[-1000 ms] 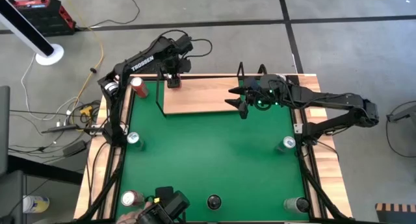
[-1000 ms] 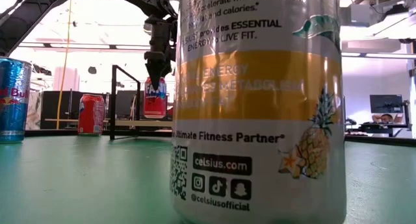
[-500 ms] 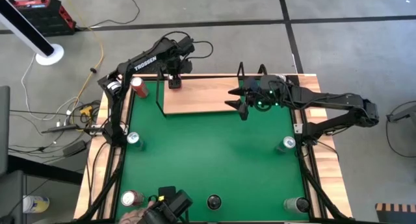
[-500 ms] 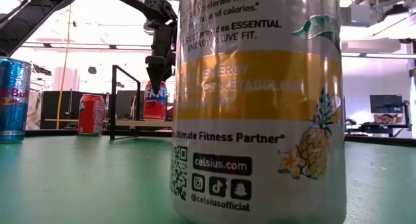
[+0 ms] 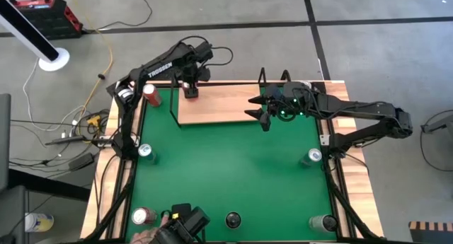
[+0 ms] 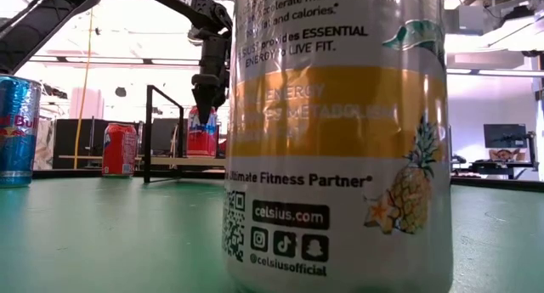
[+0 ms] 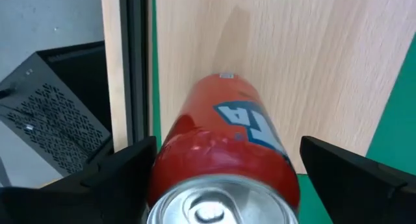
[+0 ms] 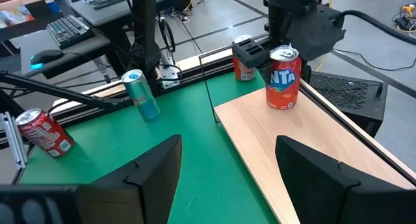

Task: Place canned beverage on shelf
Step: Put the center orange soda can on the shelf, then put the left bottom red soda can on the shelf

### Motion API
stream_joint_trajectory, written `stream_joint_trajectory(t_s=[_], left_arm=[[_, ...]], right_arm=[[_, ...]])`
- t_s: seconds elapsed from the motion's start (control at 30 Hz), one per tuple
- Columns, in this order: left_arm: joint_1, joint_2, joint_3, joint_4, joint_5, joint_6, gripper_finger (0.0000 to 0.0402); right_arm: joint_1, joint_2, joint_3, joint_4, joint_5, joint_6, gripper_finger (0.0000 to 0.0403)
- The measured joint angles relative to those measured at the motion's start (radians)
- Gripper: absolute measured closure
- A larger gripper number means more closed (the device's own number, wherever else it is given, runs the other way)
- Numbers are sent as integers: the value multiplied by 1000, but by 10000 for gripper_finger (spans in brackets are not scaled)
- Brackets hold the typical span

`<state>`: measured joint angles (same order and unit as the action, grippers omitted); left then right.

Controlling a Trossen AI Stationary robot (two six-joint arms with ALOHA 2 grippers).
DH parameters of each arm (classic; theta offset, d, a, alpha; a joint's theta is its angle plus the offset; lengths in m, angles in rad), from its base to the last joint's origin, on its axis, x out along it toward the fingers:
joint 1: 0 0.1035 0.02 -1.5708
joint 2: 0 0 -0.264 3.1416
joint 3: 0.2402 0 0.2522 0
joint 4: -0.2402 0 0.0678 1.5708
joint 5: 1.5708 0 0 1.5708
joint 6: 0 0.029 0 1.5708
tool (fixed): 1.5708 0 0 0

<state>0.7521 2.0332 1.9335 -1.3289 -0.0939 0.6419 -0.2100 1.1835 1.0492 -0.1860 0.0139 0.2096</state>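
Note:
The canned beverage, an orange-red Fanta can (image 7: 221, 152), stands upright on its base at the far left corner of the shelf (image 5: 219, 106), a light-wood board with black rod ends. My left gripper (image 5: 189, 86) points down over the can's top and is open. Its fingers stand on either side of the can's upper wall, and a gap shows at one finger (image 7: 338, 172). The right wrist view shows the can (image 8: 283, 78) on the board. My right gripper (image 5: 263, 109) hovers open over the shelf's right end with nothing between its fingers.
A red can (image 5: 150, 94) stands off the shelf's left end beside its black rod frame (image 5: 175, 106). More cans stand along the green table's left edge (image 5: 145, 152), right edge (image 5: 313, 156) and near corners (image 5: 141, 216). A Celsius can (image 6: 340, 140) fills the low view.
My left gripper has sunk slightly with the Fanta can, which now rests on the shelf board. Its fingers have then spread off the can's sides. My right arm has kept still.

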Motion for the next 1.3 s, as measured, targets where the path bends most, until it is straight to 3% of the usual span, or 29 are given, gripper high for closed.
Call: stream_joint_trajectory(t_s=[0.7,1.0,1.3], left_arm=[[-45,-1,27,41,-67,-1,41],[-79,-1,149,20,78,-63,40],[-147,-4,358,-76,364,-245,40]], right_arm=[[0,0,0,0,0,0,128],[0,-22,0,-26,0,0,128],[0,-219,0,-226,15,24,128]])
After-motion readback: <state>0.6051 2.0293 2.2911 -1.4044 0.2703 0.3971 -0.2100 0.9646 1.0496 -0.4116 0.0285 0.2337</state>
